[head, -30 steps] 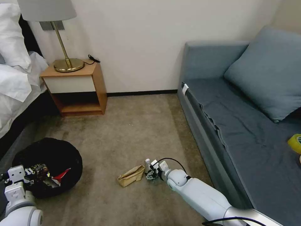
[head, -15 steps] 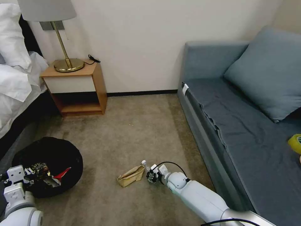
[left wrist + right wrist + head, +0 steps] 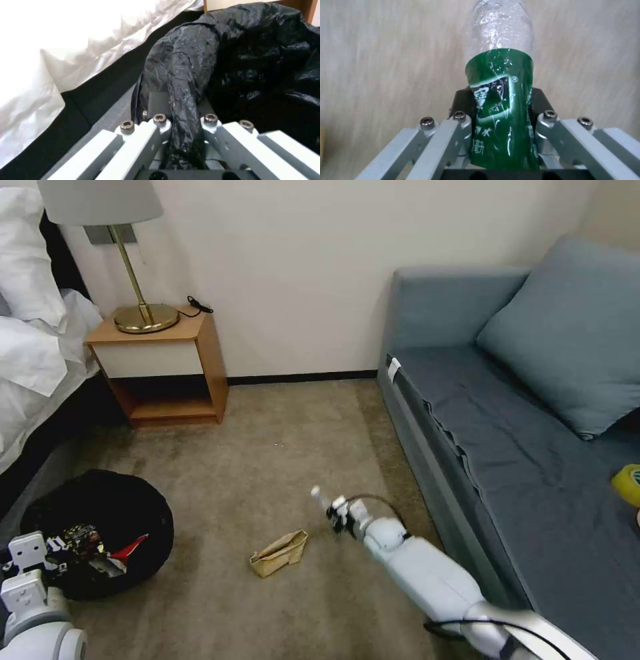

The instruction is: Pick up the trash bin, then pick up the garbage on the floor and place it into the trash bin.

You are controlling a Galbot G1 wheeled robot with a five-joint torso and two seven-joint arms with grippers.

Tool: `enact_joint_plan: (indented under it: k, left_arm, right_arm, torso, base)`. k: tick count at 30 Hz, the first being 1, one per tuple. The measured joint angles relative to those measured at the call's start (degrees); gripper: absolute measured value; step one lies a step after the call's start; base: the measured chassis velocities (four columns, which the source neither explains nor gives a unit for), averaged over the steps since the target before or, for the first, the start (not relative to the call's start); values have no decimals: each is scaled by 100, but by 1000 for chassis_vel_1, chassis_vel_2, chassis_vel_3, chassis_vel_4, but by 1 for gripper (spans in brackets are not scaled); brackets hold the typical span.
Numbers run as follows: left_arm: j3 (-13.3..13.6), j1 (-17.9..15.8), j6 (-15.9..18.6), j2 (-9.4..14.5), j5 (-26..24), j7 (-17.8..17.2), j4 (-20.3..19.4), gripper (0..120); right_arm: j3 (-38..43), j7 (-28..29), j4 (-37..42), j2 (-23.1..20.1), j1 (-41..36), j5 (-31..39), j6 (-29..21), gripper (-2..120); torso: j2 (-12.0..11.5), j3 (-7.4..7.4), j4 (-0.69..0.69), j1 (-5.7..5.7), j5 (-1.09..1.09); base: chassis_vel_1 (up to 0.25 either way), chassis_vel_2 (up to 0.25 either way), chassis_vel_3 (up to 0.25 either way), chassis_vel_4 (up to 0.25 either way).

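Since the earlier frames, the right end effector (image 3: 337, 511) is lifting the bottle (image 3: 501, 100) off the carpet, clamped on its green label so the neck is pointing clear. At near left, the left end effector (image 3: 182, 122) is pinching the trash bin (image 3: 100, 513) by its bagged rim, keeping its mouth open. Between them, open carpet is leaving room; only the paper bag (image 3: 280, 553) is lying there.
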Motion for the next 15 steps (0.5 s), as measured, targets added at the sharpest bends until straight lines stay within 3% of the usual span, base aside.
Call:
enact_joint_plan:
  k: [2,7,10,12,15]
  left_arm:
    - [22,4,-2,-12,25,5,-23,4]
    - [110,-5,4,-71,148,19,-138,4]
    - [298,49,64,-140,224,22,-380,4]
    - [333,65,75,-149,226,23,-427,4]
    - [512,69,135,-241,302,27,-639,4]
  right_arm:
    - [10,-11,22,41,125,41,104,22]
    - [-273,215,767,164,429,887,221,22]
    - [-848,646,1598,388,573,1502,253,22]
    - [-952,713,1687,436,587,1560,286,22]
    - [-1591,1087,1940,840,606,1719,610,22]
  torso:
    - [0,0,0,0,0]
    - [0,0,1,0,-1]
    - [0,0,1,0,-1]
    - [0,0,1,0,-1]
    - [0,0,1,0,-1]
  base:
    - [0,0,0,0]
    - [0,0,0,0]
    - [0,0,0,0]
    - [0,0,0,0]
    - [0,0,0,0]
